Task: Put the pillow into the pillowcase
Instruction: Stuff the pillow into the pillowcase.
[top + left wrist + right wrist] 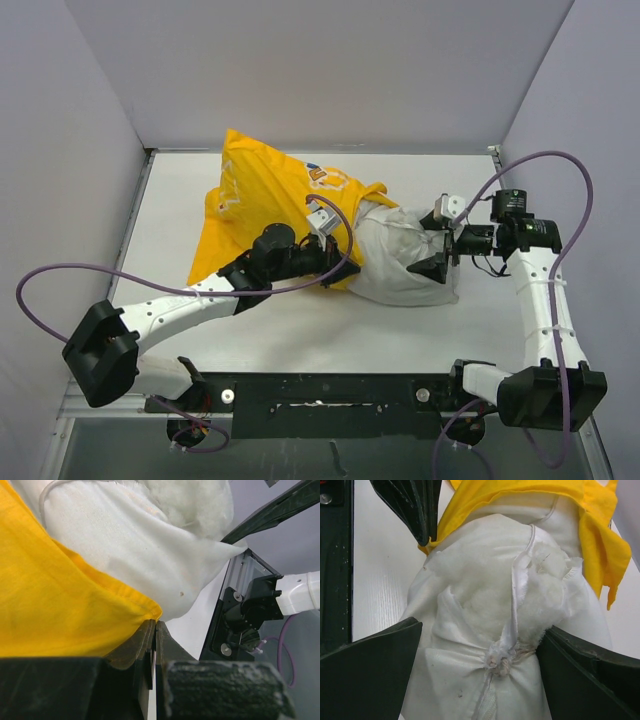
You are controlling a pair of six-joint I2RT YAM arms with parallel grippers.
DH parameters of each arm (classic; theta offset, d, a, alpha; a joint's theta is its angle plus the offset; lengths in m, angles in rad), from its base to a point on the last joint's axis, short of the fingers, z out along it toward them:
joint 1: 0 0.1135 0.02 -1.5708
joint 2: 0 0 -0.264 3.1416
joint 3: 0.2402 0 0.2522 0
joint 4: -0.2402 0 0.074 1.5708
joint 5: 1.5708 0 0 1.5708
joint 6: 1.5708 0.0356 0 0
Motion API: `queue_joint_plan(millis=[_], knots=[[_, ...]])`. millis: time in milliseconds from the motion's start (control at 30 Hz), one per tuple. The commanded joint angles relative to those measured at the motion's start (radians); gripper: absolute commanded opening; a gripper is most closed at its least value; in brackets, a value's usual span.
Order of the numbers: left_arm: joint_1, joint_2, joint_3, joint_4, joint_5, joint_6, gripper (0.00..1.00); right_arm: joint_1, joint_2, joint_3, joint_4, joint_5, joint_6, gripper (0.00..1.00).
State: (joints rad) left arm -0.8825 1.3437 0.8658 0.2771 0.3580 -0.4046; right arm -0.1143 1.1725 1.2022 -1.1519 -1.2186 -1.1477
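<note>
2 arms meet on a white table (330, 335): the left gripper (154, 626) pinches the hem of the yellow pillowcase (258, 200), while the right gripper (436, 243) stands wide open, straddling the torn end of the white pillow (405, 268), which lies partly inside the pillowcase.

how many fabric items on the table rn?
2. Yellow pillowcase at centre-left; white pillow right of it, its left part inside the case's opening. Nothing else shows, though the cloth could hide something.
</note>
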Motion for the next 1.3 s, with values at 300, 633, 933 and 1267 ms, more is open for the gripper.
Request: queue_joint_plan(millis=[300,633,933,1267], knots=[[0.028,-0.059,0.047,-0.022,0.067,-0.046,0.00,0.044,0.017,0.124,-0.010,0.074,0.009,0.98],[0.028,-0.029,0.048,0.002,0.110,-0.084,0.00,0.064,0.011,0.141,0.023,0.147,0.049,0.98],[0.032,-0.014,0.042,0.011,0.124,-0.106,0.00,0.115,0.047,0.127,0.050,0.151,0.087,0.98],[0.040,0.004,0.051,0.035,0.154,-0.153,0.00,0.231,0.087,0.085,0.127,0.283,0.165,0.99]])
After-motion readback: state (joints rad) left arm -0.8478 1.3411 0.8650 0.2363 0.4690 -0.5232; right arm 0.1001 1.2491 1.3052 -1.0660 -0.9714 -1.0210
